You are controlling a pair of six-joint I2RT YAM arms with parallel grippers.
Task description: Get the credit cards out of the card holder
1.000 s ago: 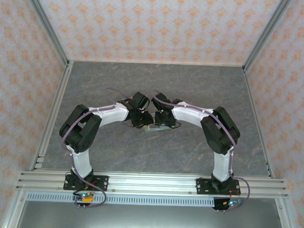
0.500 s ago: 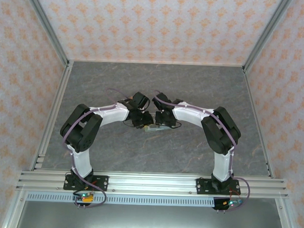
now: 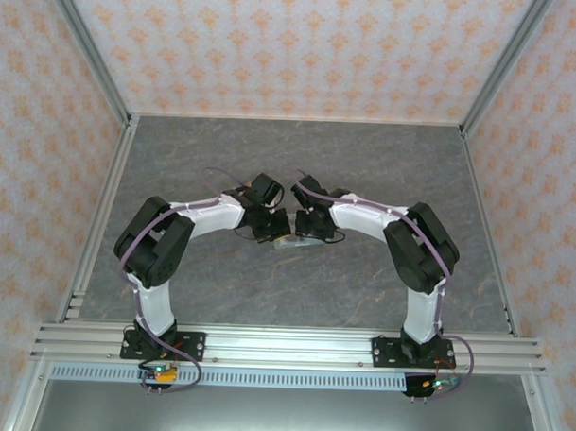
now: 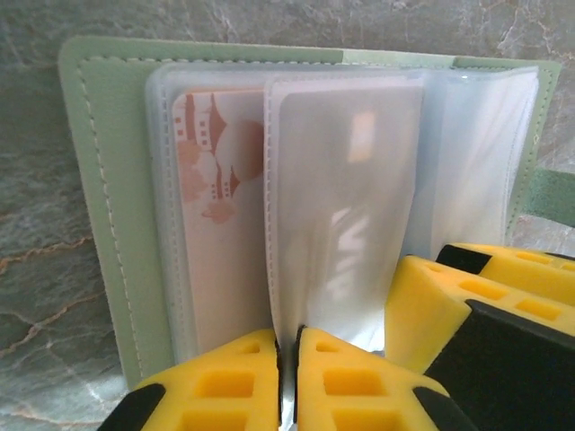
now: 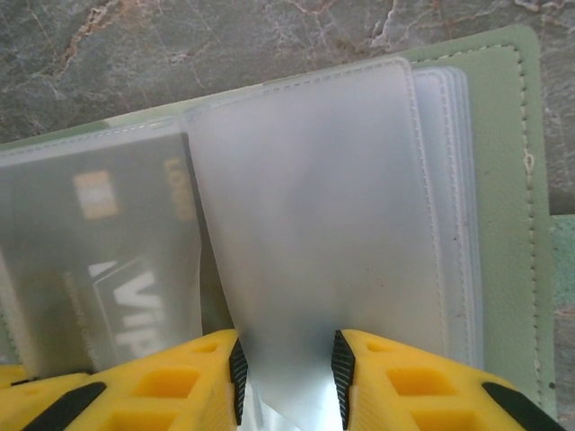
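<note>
The flat sage-green card holder [image 4: 99, 180] lies open on the middle of the grey, marble-veined table [image 3: 365, 171], its soft leather-like panels edged with pale stitching and a small green tab sticking out at one side. Bound inside it is a stack of glossy plastic pockets with rounded corners, and the credit cards sit in these. One is a cream card [image 4: 220, 206] printed with reddish-brown pagoda shapes. Another is in the clear plastic sleeve [image 4: 346, 260] that is lifted off the stack. The right wrist view shows it as a dark card [image 5: 99, 260] with a gold chip and pale lettering, dulled by its frosted pocket. The left gripper [image 4: 287, 377], with ribbed yellow foam-like pads, is pinched tight on the near edge of the lifted sleeve. The right gripper [image 5: 287, 377] has matching yellow pads standing partly apart, with the frosted sleeve between them, and I cannot tell whether they press on it. From above, the holder [image 3: 292, 242] is a pale sliver between the two black wrists. Both white-sleeved arms bend inward to it, and walls of orange-patterned paper [image 3: 303, 55] surround the table.
</note>
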